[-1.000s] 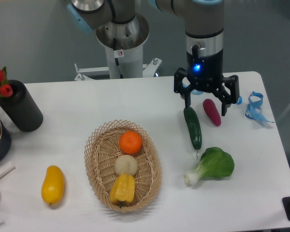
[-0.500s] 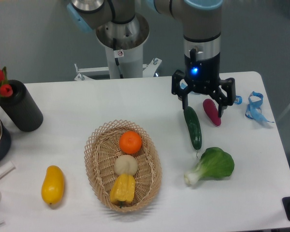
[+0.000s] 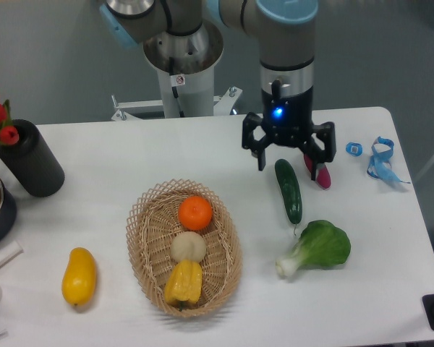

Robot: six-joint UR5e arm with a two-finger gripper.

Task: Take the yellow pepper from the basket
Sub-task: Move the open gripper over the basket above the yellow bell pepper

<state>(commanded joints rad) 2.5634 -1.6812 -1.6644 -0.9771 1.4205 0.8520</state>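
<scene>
The yellow pepper (image 3: 184,283) lies at the near end of the oval wicker basket (image 3: 148,217), with a pale onion-like ball (image 3: 188,246) and an orange (image 3: 195,212) behind it. My gripper (image 3: 289,163) is open and empty, hanging above the table to the right of the basket, over the far end of a cucumber (image 3: 288,190). It is well away from the pepper.
A purple eggplant-like piece (image 3: 321,176) lies just right of the gripper. A green leafy vegetable (image 3: 317,248) sits at the right front. A smooth yellow mango-like fruit (image 3: 79,276) lies left of the basket. A black cylinder with red tulips (image 3: 27,157) stands far left. A blue ribbon (image 3: 382,160) lies far right.
The gripper has moved left, from over the eggplant toward the cucumber and the basket, still open. Nothing on the table has moved.
</scene>
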